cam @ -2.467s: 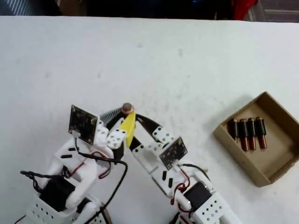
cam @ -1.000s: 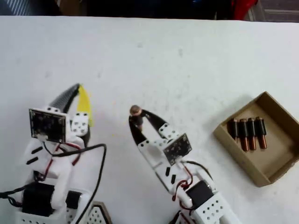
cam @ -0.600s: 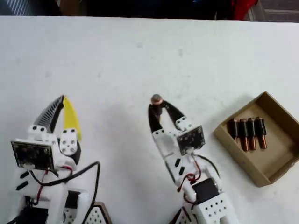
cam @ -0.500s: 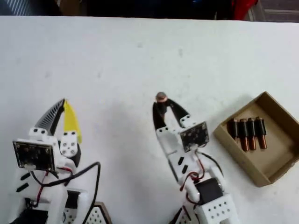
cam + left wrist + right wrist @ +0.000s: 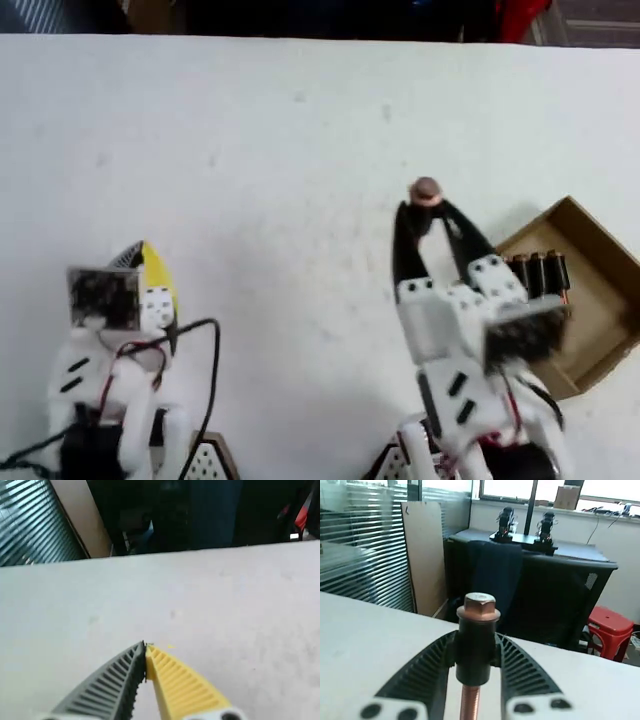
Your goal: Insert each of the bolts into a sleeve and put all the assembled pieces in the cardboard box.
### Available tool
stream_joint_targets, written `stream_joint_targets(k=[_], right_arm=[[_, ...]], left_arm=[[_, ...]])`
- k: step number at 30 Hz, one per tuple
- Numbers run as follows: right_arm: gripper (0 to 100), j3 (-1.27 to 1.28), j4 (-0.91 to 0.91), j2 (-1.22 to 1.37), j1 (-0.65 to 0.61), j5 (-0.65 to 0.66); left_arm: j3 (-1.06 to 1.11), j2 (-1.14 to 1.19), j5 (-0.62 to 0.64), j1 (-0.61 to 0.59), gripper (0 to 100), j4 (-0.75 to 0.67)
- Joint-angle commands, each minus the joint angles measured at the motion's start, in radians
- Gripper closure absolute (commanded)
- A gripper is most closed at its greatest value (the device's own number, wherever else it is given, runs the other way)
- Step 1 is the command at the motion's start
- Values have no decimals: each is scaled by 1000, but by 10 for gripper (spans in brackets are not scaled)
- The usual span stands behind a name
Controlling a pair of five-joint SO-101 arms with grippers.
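Note:
My right gripper (image 5: 425, 212) is shut on an assembled piece (image 5: 425, 192), a copper bolt in a black sleeve, held upright just left of the cardboard box (image 5: 598, 300). In the right wrist view the assembled piece (image 5: 476, 645) stands between the black fingers (image 5: 427, 672), bolt head up, and the right gripper (image 5: 476, 652) is clamped on the sleeve. Several more assembled pieces (image 5: 538, 272) lie side by side in the box. My left gripper (image 5: 141, 253) is at the lower left, drawn back, shut and holding nothing; the left gripper (image 5: 145, 652) points over bare table.
The white table (image 5: 280, 150) stretches wide between and beyond the arms. The box sits near the right edge, partly covered by my right arm's wrist (image 5: 490, 325). Dark furniture and a red stool (image 5: 607, 627) stand beyond the table's far edge.
The arms parted: my right gripper carried the assembled piece right, toward the box, and rose. My left gripper let go, drew back to the lower left and shut.

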Motion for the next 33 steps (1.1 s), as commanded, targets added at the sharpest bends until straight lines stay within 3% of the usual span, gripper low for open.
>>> stream_joint_targets(k=[1, 10, 18, 25, 33], right_arm=[[981, -175, 39, 96, 28, 11], [981, -505, 211, 495, 165, 11], [981, -546, 179, 763, 367, 140], [981, -546, 117, 1010, 509, 153], [981, -552, 35, 1285, 633, 256]], left_arm=[[87, -4, -8, -13, 977, -5], [285, -4, -8, -13, 977, 2], [404, -4, -6, -13, 977, 2], [471, -2, -6, -13, 976, 8], [471, -2, -2, -7, 976, 132]])
